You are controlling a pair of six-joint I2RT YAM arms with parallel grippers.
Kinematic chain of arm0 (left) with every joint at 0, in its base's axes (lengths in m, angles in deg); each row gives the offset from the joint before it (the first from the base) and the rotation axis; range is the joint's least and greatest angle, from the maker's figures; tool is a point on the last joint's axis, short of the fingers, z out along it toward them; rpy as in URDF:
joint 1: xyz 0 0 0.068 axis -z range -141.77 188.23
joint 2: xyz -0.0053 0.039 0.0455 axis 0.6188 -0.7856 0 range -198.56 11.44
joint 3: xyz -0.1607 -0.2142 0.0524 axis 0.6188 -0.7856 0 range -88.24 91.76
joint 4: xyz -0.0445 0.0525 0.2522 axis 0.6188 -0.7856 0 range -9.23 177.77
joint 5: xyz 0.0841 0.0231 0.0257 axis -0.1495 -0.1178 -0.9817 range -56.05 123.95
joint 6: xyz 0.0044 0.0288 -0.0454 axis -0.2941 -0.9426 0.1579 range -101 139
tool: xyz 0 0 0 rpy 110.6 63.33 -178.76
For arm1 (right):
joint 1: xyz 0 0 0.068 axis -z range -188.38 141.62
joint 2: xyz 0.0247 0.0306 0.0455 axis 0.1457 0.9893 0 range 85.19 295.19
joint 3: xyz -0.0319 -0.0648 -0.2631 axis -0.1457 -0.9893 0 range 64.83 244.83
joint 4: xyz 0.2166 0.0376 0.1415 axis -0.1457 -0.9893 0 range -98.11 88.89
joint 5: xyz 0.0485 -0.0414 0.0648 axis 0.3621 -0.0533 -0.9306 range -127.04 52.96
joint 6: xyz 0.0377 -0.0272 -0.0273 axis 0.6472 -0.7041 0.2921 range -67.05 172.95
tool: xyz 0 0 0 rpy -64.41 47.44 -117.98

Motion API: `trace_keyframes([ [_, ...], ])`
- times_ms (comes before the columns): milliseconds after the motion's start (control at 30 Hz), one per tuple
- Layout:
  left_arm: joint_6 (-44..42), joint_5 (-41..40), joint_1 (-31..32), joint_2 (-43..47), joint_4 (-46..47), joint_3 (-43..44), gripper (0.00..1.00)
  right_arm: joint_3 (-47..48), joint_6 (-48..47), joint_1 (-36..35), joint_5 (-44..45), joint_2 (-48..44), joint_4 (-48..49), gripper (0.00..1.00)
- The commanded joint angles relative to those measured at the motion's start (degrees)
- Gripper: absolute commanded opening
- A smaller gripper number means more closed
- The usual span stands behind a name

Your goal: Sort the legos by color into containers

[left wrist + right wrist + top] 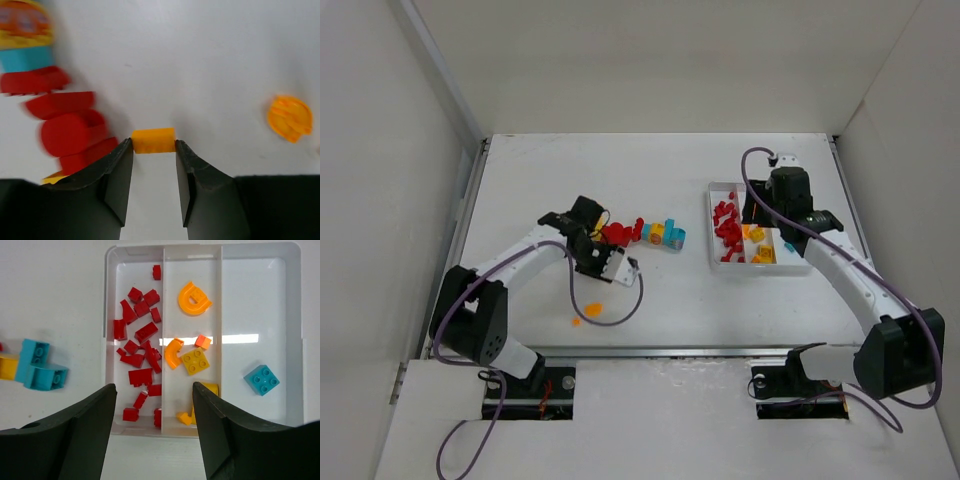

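Left gripper (153, 146): pinches an orange brick (153, 139) beside the loose legos (645, 234).
Right gripper (154, 387): fingers spread over the tray (296, 315).
Surface: white table (720, 310), white walls (670, 60) around.
Blurred: red bricks (65, 131) at the left fingers' 10 o'clock.
Count: three compartments (192, 325); at least six orange pieces (196, 361), one cyan brick (261, 379), reds (140, 335) overlapping.

One tray (200, 246), three compartments (260, 305), two hands (153, 146) (154, 386)

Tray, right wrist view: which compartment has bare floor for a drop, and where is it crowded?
The tray's rightmost compartment is nearly all bare, apart from one cyan brick. The middle one has only a small gap below the orange arch. The leftmost is packed with red bricks.
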Motion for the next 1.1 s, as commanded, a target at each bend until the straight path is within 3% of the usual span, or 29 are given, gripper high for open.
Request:
trace_keyframes([
  [0,15.83,9.85,-0.62,2.59,3.94,8.86,0.00,4.56,5.30,-1.44,0.88,-5.60,-1.99,0.68],
  [167,39.46,19.97,-0.09,7.33,17.03,14.17,0.00,4.03,12.78,-7.41,-8.60,-9.93,2.38,0.68],
  [300,49.25,20.51,1.92,13.83,29.77,11.28,0.00,5.70,19.99,-14.53,-17.04,-9.94,9.59,0.69],
  [467,53.33,20.51,3.95,21.75,43.05,5.29,0.00,11.41,25.27,-18.58,-22.67,-6.07,13.38,0.69],
  [667,51.66,18.58,6.50,23.33,43.07,3.88,0.00,16.60,24.75,-23.68,-25.14,-1.50,14.09,0.68],
  [967,53.50,16.11,8.09,23.95,45.44,3.88,0.00,16.60,25.36,-24.83,-27.86,0.97,14.70,0.51],
  [1067,53.50,14.45,8.09,23.95,45.44,3.88,0.00,15.99,25.36,-25.35,-28.39,0.97,14.70,0.50],
])
